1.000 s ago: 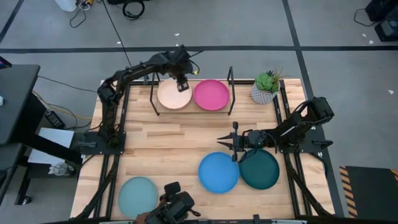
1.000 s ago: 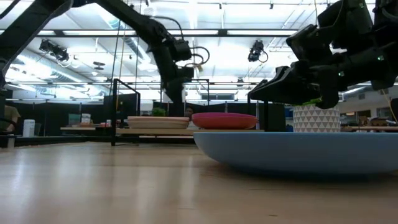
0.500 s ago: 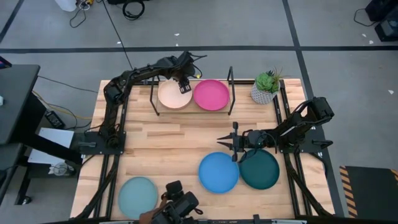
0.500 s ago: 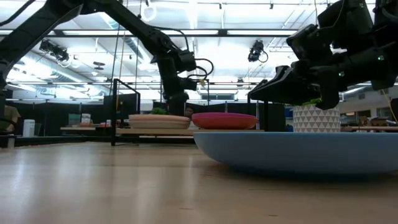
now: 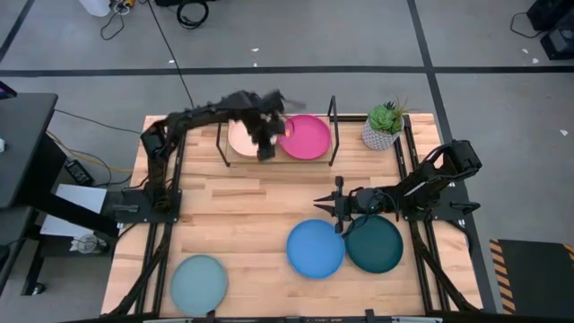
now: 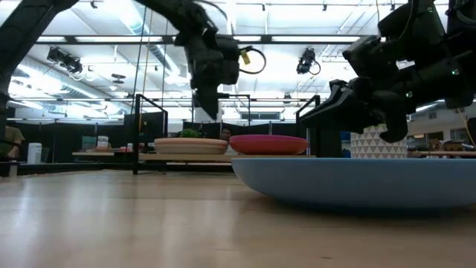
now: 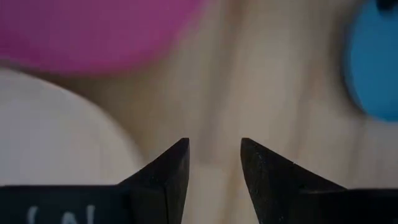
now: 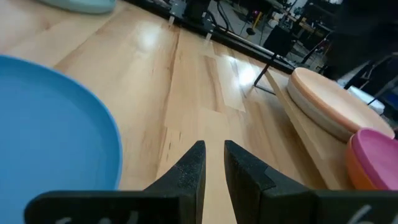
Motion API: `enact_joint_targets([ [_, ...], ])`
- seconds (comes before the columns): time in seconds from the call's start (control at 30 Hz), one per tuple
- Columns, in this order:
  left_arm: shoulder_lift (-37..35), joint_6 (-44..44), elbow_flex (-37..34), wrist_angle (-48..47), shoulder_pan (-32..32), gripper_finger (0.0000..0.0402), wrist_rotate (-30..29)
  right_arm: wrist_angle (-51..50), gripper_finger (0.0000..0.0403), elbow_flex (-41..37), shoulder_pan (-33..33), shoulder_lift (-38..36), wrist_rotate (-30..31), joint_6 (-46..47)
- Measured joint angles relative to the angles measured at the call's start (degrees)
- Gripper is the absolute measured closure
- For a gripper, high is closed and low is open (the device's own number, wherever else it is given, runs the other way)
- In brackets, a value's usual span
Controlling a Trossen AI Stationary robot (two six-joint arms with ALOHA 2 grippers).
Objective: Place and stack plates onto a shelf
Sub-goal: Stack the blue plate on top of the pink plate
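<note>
On the shelf (image 5: 276, 160), a cream plate (image 5: 244, 137) tops the left pile and a magenta plate (image 5: 305, 136) lies on an orange one (image 8: 362, 176) at the right. My left gripper (image 7: 214, 163) hovers open above the shelf's near edge between the two piles, touching nothing. The blue plate (image 5: 316, 248), dark teal plate (image 5: 375, 245) and light teal plate (image 5: 198, 283) lie flat on the table. My right gripper (image 8: 214, 158), its fingers a narrow gap apart, hangs level above the table just beyond the blue plate's far rim. Grey and terracotta plates do not show.
A potted plant (image 5: 384, 126) in a white pot stands at the table's far right, beside the shelf's right wire frame (image 5: 333, 117). Bare wood (image 5: 233, 211) lies between the shelf and the three loose plates.
My left gripper has moved away from the cream plate and swung toward the table's near edge, now blurred above the shelf's front between the two piles. The plates and my right arm have stayed where they were.
</note>
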Motion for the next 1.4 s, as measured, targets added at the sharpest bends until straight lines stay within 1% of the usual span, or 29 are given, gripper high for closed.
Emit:
enact_joint_targets([
  [0.03, 0.26, -1.59, -0.02, -1.23, -2.10, 0.0251, -0.97, 0.00, 0.0338, 0.00, 0.00, 0.00, 0.00, -0.82],
  [0.13, 0.80, -7.20, -0.03, -0.45, -8.52, 0.0251, -4.20, 0.44, 0.0338, 0.00, 0.00, 0.00, 0.76, -3.36],
  [0.2, 1.14, -11.12, 0.00, 1.85, -12.70, 0.0251, -5.87, 0.99, 0.0338, 0.00, 0.08, 0.00, 3.35, -4.23],
  [0.3, 1.38, -16.89, -0.02, 3.72, -18.30, 0.0251, -9.45, 2.01, 0.0338, 0.00, 0.39, -0.04, 8.83, -4.76],
  [0.43, 1.38, -27.46, -0.02, 7.96, -25.02, 0.0251, -18.01, 1.52, 0.0338, 0.00, 1.58, -0.04, 17.04, -7.46],
  [0.5, 1.38, -33.23, 0.00, 9.68, -27.91, 0.0251, -20.45, 1.38, 0.0338, 0.00, 2.60, -0.04, 22.78, -9.33],
  [0.57, 1.38, -38.37, 0.00, 9.86, -30.46, 0.0251, -21.75, 1.46, 0.0338, 0.00, 3.77, -0.04, 29.16, -11.37],
  [0.67, 2.14, -43.35, 0.05, 9.72, -33.59, 0.0251, -22.12, 2.53, 0.0338, 0.00, 5.48, -0.04, 37.85, -14.61],
  [0.73, 2.99, -45.85, -0.01, 9.88, -34.98, 0.0251, -22.20, 4.78, 0.0338, 0.00, 6.42, -0.04, 41.87, -16.88],
  [0.8, 3.97, -48.22, 0.00, 12.01, -35.97, 0.0251, -22.34, 8.30, 0.0338, -0.34, 7.22, -0.04, 44.33, -19.11],
  [0.93, 6.69, -50.15, 0.00, 16.70, -37.08, 0.0251, -21.75, 16.05, 0.0339, -2.96, 8.63, -0.12, 44.42, -22.59],
  [1.03, 7.82, -51.05, 0.03, 19.35, -37.45, 0.0251, -19.92, 20.95, 0.0339, -5.42, 9.60, -0.35, 42.18, -23.96],
  [1.1, 8.53, -51.14, 0.07, 20.56, -37.47, 0.0251, -18.94, 23.14, 0.0339, -6.67, 10.05, -0.45, 39.19, -24.11],
  [1.23, 10.69, -51.12, 0.02, 20.45, -37.42, 0.0251, -18.34, 24.37, 0.0339, -8.02, 10.54, -0.61, 34.60, -24.03],
  [1.4, 13.62, -50.66, 0.02, 20.50, -37.42, 0.0251, -17.94, 24.37, 0.0339, -8.02, 10.56, -0.61, 34.03, -23.80],
])
